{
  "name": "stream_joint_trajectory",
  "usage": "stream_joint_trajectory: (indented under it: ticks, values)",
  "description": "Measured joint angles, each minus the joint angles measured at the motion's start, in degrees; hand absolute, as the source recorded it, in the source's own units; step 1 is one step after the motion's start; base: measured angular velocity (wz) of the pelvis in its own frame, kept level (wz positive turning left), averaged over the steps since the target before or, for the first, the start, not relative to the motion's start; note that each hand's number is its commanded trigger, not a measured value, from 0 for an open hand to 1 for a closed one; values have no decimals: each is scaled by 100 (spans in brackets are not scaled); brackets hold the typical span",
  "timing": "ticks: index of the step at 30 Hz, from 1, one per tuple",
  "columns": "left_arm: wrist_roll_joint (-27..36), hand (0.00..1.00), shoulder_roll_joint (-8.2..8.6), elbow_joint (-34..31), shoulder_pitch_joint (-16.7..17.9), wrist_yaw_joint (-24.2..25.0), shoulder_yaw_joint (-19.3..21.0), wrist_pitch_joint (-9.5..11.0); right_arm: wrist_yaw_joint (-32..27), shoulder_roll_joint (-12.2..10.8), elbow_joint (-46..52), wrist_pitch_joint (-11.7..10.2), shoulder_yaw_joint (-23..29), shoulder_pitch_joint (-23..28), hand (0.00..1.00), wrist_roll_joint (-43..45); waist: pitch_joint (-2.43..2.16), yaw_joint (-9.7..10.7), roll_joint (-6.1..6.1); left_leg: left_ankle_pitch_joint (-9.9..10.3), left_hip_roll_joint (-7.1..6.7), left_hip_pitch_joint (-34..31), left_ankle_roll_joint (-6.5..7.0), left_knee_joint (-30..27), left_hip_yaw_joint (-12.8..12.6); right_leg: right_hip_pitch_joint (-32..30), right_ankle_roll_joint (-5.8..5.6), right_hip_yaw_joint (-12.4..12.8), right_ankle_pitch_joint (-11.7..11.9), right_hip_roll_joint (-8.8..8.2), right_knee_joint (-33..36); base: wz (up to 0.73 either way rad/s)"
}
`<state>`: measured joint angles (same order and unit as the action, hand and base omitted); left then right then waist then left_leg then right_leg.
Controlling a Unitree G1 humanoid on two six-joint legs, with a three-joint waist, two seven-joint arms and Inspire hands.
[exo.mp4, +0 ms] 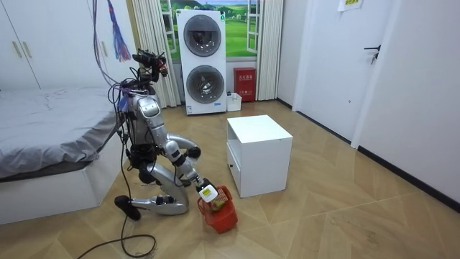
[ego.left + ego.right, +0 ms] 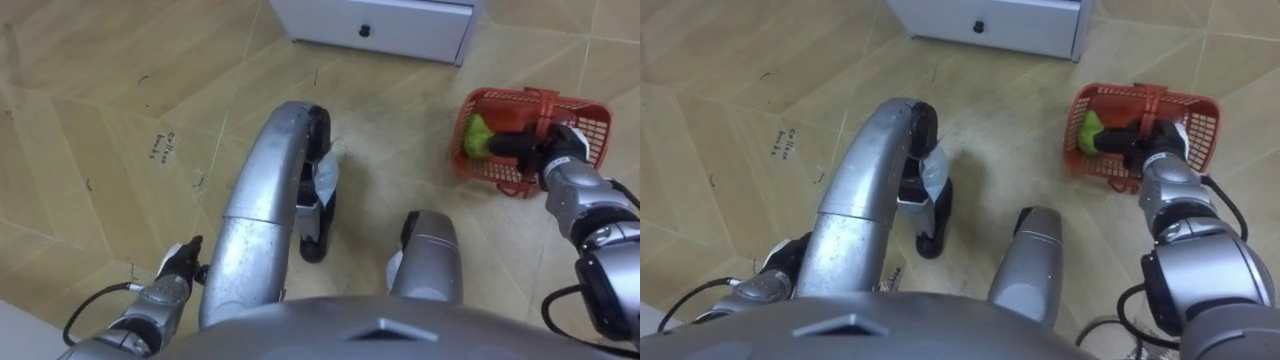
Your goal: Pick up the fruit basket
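Kneeling robot and fruit basket, seen from the head camera and the room camera.

The robot kneels on the pale wooden parquet floor [image 2: 90,120], between a grey-covered bed [image 1: 50,122] at the room view's left and a white box-shaped cabinet [image 1: 259,155] at the room view's right.

The cabinet's drawer front carries a small dark round knob [image 2: 365,31].

The task's thing, a red-orange plastic lattice basket [image 2: 598,125], sits on the floor at the robot's right. It is near the cabinet's front corner but apart from it.

An arched handle of the same plastic [image 2: 538,97] spans its top, and a green fruit [image 2: 478,135] lies inside against the left wall.

The right robot hand [image 2: 538,150] reaches from the lower right into the basket's mouth, just below the handle and pointing toward the green fruit. Whether it grips the handle or merely lies across the opening cannot be told.

The left robot hand [image 2: 172,272] hangs low at the lower left, beside the raised knee and well apart from the basket. It is open.

Background, room view: two stacked white front-loading washing machines [image 1: 200,61] against the far wall, and a white door [image 1: 374,68] at the room view's right.
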<state>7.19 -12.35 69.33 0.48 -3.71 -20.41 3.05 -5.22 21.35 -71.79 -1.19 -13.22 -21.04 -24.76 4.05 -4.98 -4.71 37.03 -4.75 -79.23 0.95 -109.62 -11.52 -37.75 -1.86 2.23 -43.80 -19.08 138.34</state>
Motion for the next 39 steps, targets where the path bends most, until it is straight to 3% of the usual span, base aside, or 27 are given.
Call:
stream_joint_trajectory:
  ticks: [2, 10, 13, 16, 19, 21, 23, 25, 26, 27, 28, 29, 30, 31, 32, 33, 34, 35, 36, 38, 39]
  values:
    - [-1, 0, 4, -11, -11, -7, 9, 0, 9, -16, 2, 1, -87, 0, 100, 133, 14, 1, -33, 1, -5, 44, 2, -17, 13, 57, 0, 0, 0, 6, -9, -4]
    - [-53, 0, -9, 182, -231, 66, 246, -9, 105, -35, 297, 87, -120, -11, 100, 251, -10, 17, -219, 6, -167, 256, 11, -115, 230, 455, -1, -125, 1, 82, -117, -3]
    - [-75, 0, -22, 201, -384, 46, 415, -10, 75, -35, 725, 140, -119, -12, 100, 248, -25, 15, -350, 25, -257, 299, 50, -175, 314, 616, -7, -157, 5, 100, -182, 0]
    - [-59, 0, -42, 217, -536, 42, 472, -11, 30, -48, 999, 139, -123, -18, 100, 248, -39, 4, -379, 39, -303, 336, 81, -218, 389, 734, -10, -238, 4, 151, -280, 9]
    - [-59, 0, -46, 198, -564, 18, 468, -18, 10, -75, 1200, 157, -124, -39, 100, 251, -72, -7, -316, 86, -282, 510, 195, -110, 428, 873, -67, -231, -22, 430, -681, 5]
    - [-64, 0, -33, 158, -566, -10, 465, -90, 21, -82, 1363, 183, -124, -148, 100, 257, -92, -11, -192, 76, -184, 729, 224, 399, 526, 804, -67, -219, -22, 647, -1418, -24]
    - [-66, 0, -27, 159, -547, -60, 470, -179, 24, -122, 1407, 184, -126, -290, 100, 234, -100, -42, -90, 17, -65, 996, 228, 1023, 607, 759, -68, -205, -21, 762, -2284, -49]
    - [-72, 0, -15, 134, -405, -126, 601, -297, 0, -181, 1504, 194, -126, -368, 100, 236, -130, -40, -31, -297, 18, 1477, 296, 2067, 648, 961, -110, -177, -2, 840, -3795, -54]
    - [-79, 0, -15, 131, -374, -129, 684, -327, -19, -189, 1576, 201, -126, -368, 100, 243, -131, -41, -34, -388, 18, 1613, 299, 2345, 669, 1031, -171, -164, 30, 850, -4192, -59]
    - [-120, 0, -23, 131, -258, -171, 870, -394, -43, -214, 1707, 200, -126, -366, 100, 236, -132, -23, -31, -609, 18, 1896, 340, 2830, 748, 1273, -261, -128, 94, 895, -5052, -69]
    - [-197, 0, -52, 132, -136, -235, 1070, -436, -62, -274, 1784, 200, -125, -367, 100, 258, -123, -37, -42, -967, 69, 2106, 504, 2984, 815, 1682, -264, -101, 139, 958, -5957, -78]
    - [-271, 0, -77, 136, -39, -241, 1169, -442, -79, -323, 1805, 202, -125, -361, 100, 264, -114, -78, -29, -1243, 158, 2147, 598, 2892, 803, 1982, -261, -91, 150, 1007, -6414, -68]
    - [-458, 0, -130, 113, 121, -243, 1240, -444, -140, -339, 1936, 208, -58, -210, 100, 265, -79, -117, -87, -1263, -45, 2207, 525, 3317, 603, 2536, -259, -107, 161, 944, -7230, -7]
    - [-571, 0, -106, -98, 213, -249, 1234, -447, -187, -163, 2181, 213, 65, -21, 100, 279, -227, -5, -175, -1420, -307, 2317, 614, 4514, 291, 2801, -302, -125, 253, 876, -7671, 18]
    - [-574, 0, -136, -206, 316, -254, 1240, -451, -228, -123, 2294, 235, 168, 28, 100, 313, -244, 3, -216, -1433, -327, 2361, 678, 4511, 255, 2855, -329, -128, 311, 802, -7729, 40]
    - [-569, 0, -114, -401, 402, -341, 1306, -468, -278, -123, 2437, 277, 281, 100, 100, 596, -246, -1, -242, -1343, -285, 2546, 803, 4673, 108, 2885, -397, -138, 686, 835, -7876, 4]
    - [-566, 0, -92, -503, 431, -366, 1370, -511, -290, -145, 2509, 302, 323, 158, 100, 765, -248, -27, -240, -1340, -280, 2664, 810, 4819, 117, 2869, -432, -125, 985, 845, -7933, -20]
    - [-575, 0, -88, -604, 432, -441, 1418, -577, -270, -187, 2682, 359, 320, 349, 100, 999, -251, -82, -234, -1359, -241, 3074, 791, 5299, 149, 2812, -469, -125, 1733, 877, -7969, -62]
    - [-578, 0, -89, -618, 423, -617, 1492, -621, -261, -269, 2744, 380, 319, 523, 100, 1135, -252, -239, -216, -1450, -158, 3570, 729, 5811, 199, 2668, -408, -109, 1939, 892, -7851, -95]
    - [-556, 0, -82, -586, 422, -870, 1576, -629, -271, -340, 2785, 380, 321, 641, 100, 1237, -242, -334, -67, -1680, -23, 4308, 624, 6562, 410, 2399, -330, -243, 1850, 965, -7813, -91]
    - [-556, 0, -86, -589, 411, -948, 1577, -613, -307, -321, 2868, 370, 336, 641, 100, 1210, -248, -310, 68, -1865, 31, 4723, 527, 7050, 650, 2231, -327, -435, 1811, 966, -8200, -69]
